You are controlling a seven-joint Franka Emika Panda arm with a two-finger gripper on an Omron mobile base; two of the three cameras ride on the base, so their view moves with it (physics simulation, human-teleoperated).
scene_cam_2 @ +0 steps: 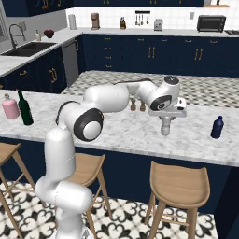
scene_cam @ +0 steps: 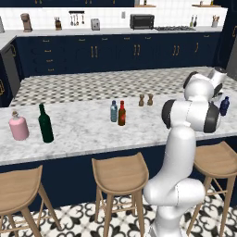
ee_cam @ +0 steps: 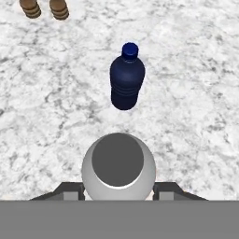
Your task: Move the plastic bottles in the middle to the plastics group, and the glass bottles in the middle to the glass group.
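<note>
One bottle is in your tool right now: the clear greyish plastic bottle, clenched between the fingers with its dark grey cap facing the hand camera at the bottom centre of the hand view. In the right base view it hangs under the tool at centre right, with its base at or just above the marble table; you cannot tell from here whether it touches.

Your target, the dark navy bottle, stands upright just above the held bottle in the hand view, and sits at the far right of the right base view. The main risk is crowding it: if you carry the load straight on and lower it too close, the held bottle or a finger may clip the navy one and tip it toward the table edge. Letting go before the base sits flat could also topple the greyish bottle, since it looks light.

Two middle bottles wait near the centre of the left base view, the teal-blue bottle and the amber bottle, standing just beside each other. The wooden shakers stand near them, so a later reach there could knock one.
</note>
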